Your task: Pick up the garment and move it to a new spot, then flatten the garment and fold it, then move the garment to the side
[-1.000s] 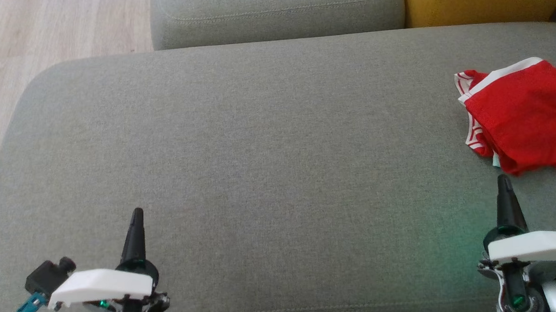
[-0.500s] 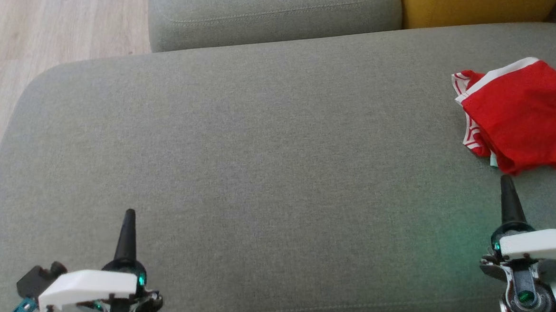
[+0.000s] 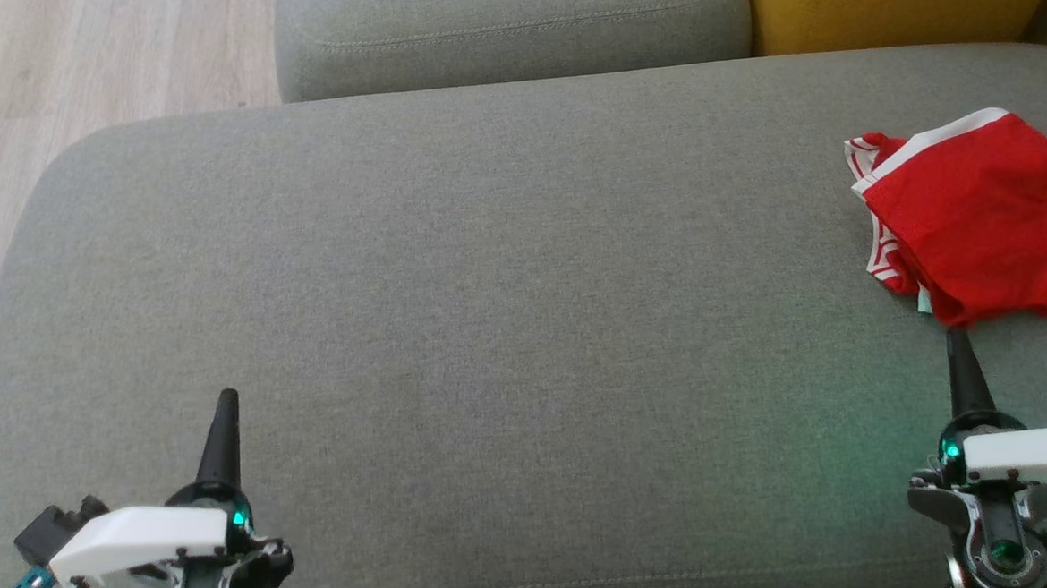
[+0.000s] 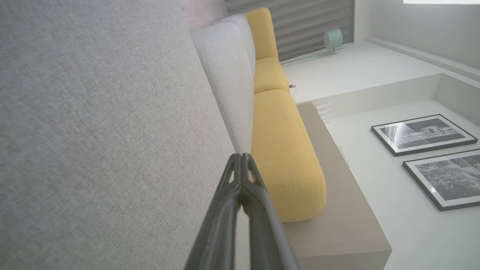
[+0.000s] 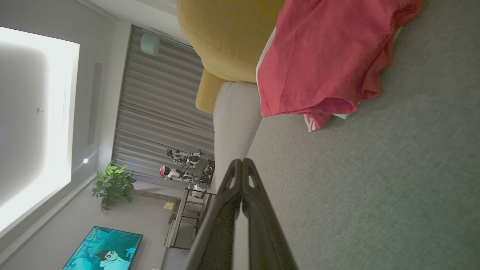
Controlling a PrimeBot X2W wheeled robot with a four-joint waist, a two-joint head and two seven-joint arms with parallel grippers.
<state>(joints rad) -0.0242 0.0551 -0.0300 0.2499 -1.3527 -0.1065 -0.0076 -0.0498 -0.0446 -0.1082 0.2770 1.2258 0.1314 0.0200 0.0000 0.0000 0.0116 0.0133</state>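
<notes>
Red white-trimmed cloth garment (image 3: 976, 216) lies rumpled at right edge of grey fabric sofa cushion (image 3: 487, 287); fits awaiting pickup or already set aside; left gripper (image 3: 226, 399) and right gripper (image 3: 956, 338) both closed, empty.

Whole head view drifted slightly left: camera moved. Left end effector (image 3: 225, 401) slid further left along bottom of frame. Right end effector (image 3: 957, 338) edged right, tip now just below garment (image 3: 976, 216) lower edge.
</notes>
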